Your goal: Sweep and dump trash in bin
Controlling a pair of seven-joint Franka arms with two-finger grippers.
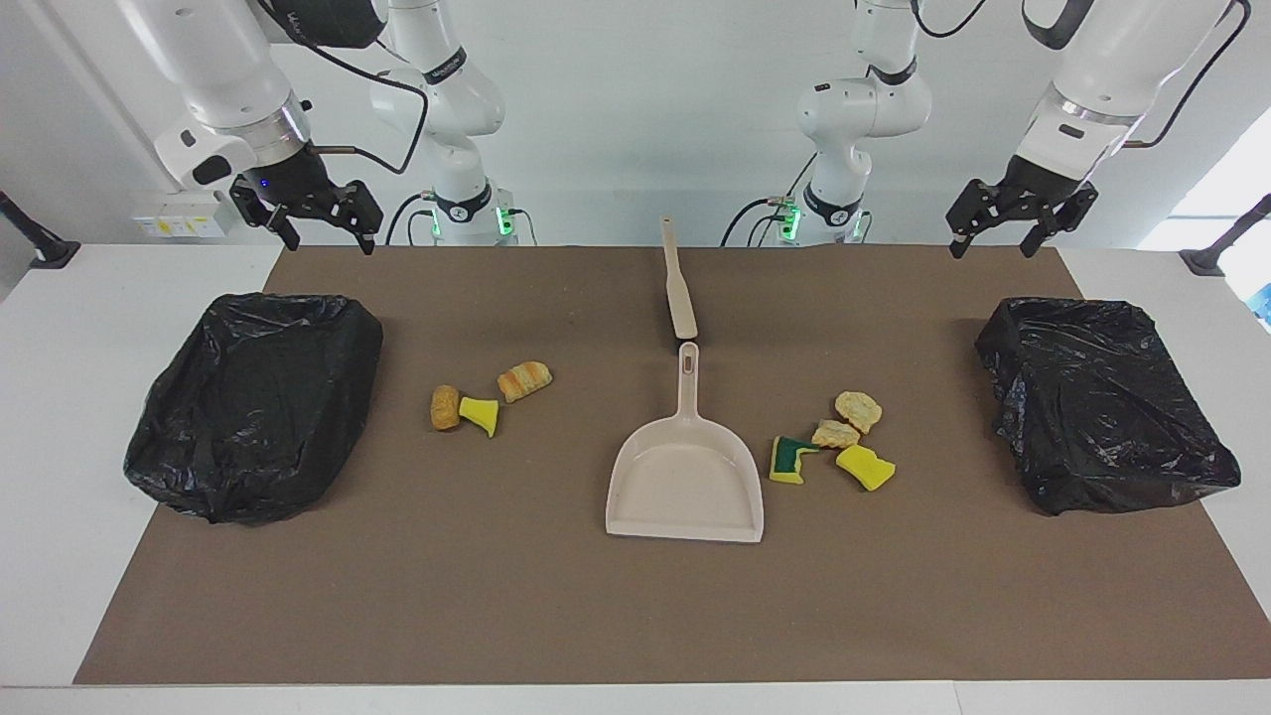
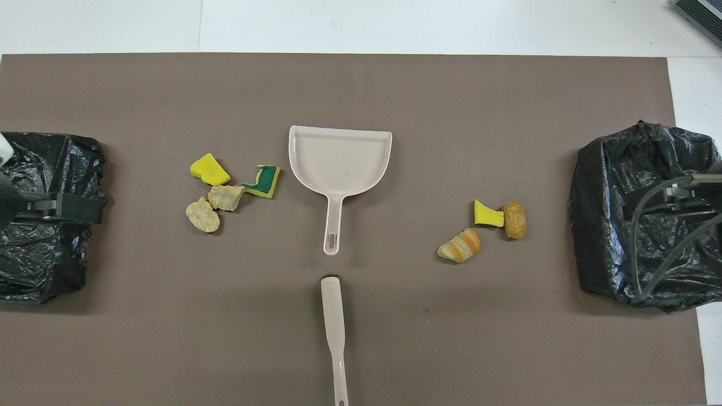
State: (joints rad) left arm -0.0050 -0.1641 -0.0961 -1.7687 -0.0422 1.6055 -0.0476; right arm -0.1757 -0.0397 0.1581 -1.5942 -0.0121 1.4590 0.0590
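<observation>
Tabletop [image 1: 60, 417]: white, carrying a brown mat [image 1: 556, 616] that covers most of it.

Bins, two, each lined with a black bag: one [image 1: 253, 402] at the right arm's end of the mat, one [image 1: 1102, 402] at the left arm's end.

Dustpan [image 1: 685, 482]: beige, flat on the middle of the mat, handle pointing toward the robots, pan empty.

Hand brush [image 1: 679, 283]: beige, lying in line with the dustpan handle, nearer to the robots, its end just short of the handle tip and not touching it.

Right claw [image 1: 318, 241]: raised about midway between the mat's front and back edges, by the bin at the right arm's end; fingers apart, holding nothing.

Left claw [image 1: 991, 241]: raised about midway between the mat's front and back edges, near the bin at the left arm's end; fingers apart, holding nothing.

Trash, seven scraps, all on the mat:
- Group of four [image 1: 834, 442] just beside the dustpan pan, toward the left arm's end: two pale bread-like chunks, one yellow sponge piece, one yellow-and-green sponge piece.
- Group of three [image 1: 482, 397] between the dustpan and the bin at the right arm's end: a striped orange chunk, a tan chunk, and a yellow sponge piece touching the tan chunk.
</observation>
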